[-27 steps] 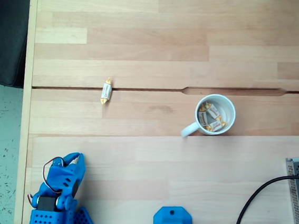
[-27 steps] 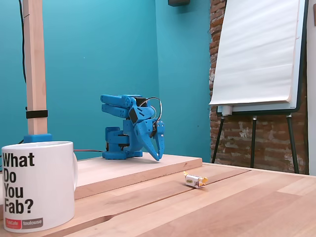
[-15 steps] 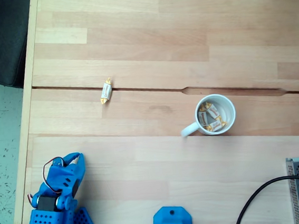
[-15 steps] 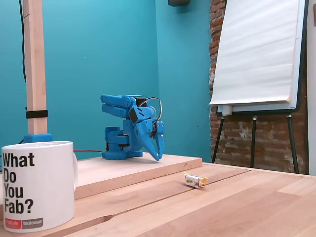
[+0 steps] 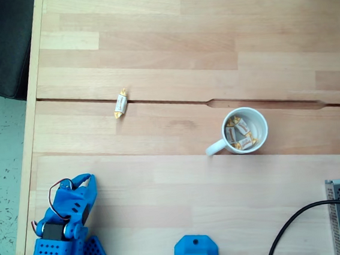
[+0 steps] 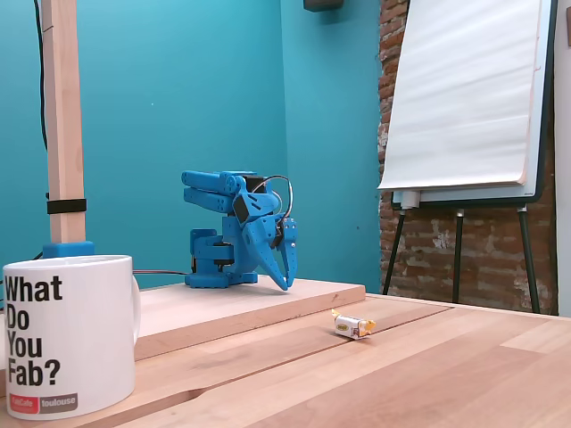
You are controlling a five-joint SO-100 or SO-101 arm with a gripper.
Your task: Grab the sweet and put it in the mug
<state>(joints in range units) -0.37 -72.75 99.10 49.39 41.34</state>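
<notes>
On the table seam, sweet [image 5: 120, 103] lies lengthwise toward camera top.

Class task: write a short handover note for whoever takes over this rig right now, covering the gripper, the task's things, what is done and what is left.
Gripper: folded down near the arm's base, fingers together, holding nothing.
Sweet: lies on the wooden table, on the seam between boards, apart from the arm, untouched.
Mug: stands upright to the right of the sweet in the top-down fixed view, handle toward lower left; several wrapped sweets already inside.
Done: nothing with this sweet.
Left: reach, grasp, carry, drop in mug.
</notes>
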